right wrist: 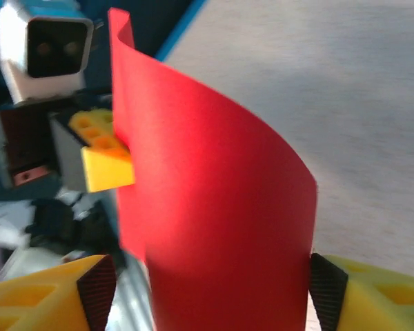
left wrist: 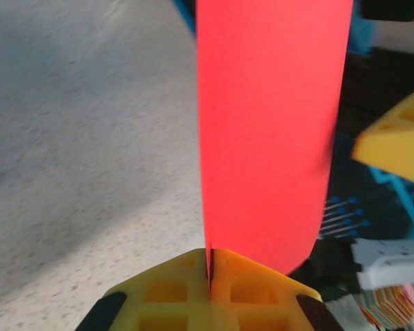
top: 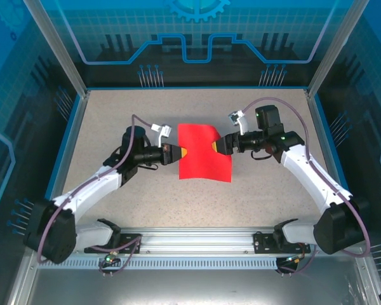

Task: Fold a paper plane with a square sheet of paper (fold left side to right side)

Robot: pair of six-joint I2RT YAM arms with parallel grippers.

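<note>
The square sheet of paper (top: 204, 154) is bright red and uncreased, not a paper plane shape. It hangs bowed above the tabletop between my two grippers. My left gripper (top: 182, 152) is shut on the sheet's left edge; in the left wrist view the paper (left wrist: 269, 138) rises from the closed yellow jaws (left wrist: 210, 267). My right gripper (top: 216, 146) is at the sheet's right edge. In the right wrist view it (right wrist: 210, 296) stands open, its black pads (right wrist: 98, 289) wide apart with the curved paper (right wrist: 221, 227) between them. The left gripper's yellow finger (right wrist: 107, 162) shows beyond the sheet.
The speckled beige tabletop (top: 114, 114) is bordered by blue walls (top: 63, 146) on three sides. A metal rail (top: 197, 238) with the arm bases runs along the near edge. The right gripper's yellow finger (left wrist: 393, 141) shows in the left wrist view.
</note>
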